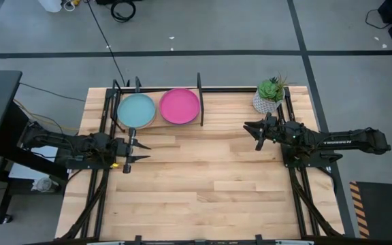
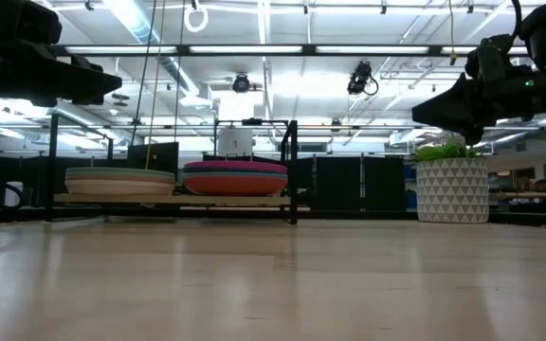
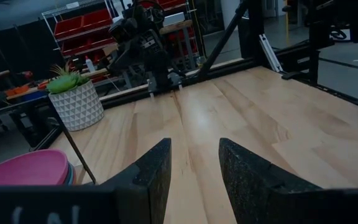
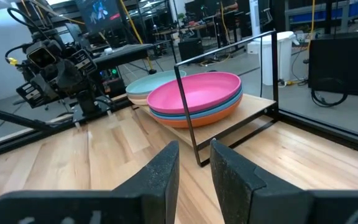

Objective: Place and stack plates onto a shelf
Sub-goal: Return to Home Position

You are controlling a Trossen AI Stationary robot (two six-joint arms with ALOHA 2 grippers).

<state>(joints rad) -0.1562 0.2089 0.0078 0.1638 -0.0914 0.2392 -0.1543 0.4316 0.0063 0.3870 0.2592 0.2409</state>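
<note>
Both stacks are sitting on the shelf (image 1: 200,102) at the far edge of the surface (image 1: 203,177), the pale blue plate (image 1: 137,110) topping one and the magenta plate (image 1: 180,106) topping the other, side by side. The left claw (image 1: 141,152) is hovering just in front of the pale blue stack, its fingers parted a moderate way and holding nothing. The right claw (image 1: 252,136) is hanging near the potted plant (image 1: 269,95), well to the side of the magenta stack, narrowly parted and empty too. The shelf is lying ahead of both, with the left arm nearer. Pulling back looks unobstructed.
</note>
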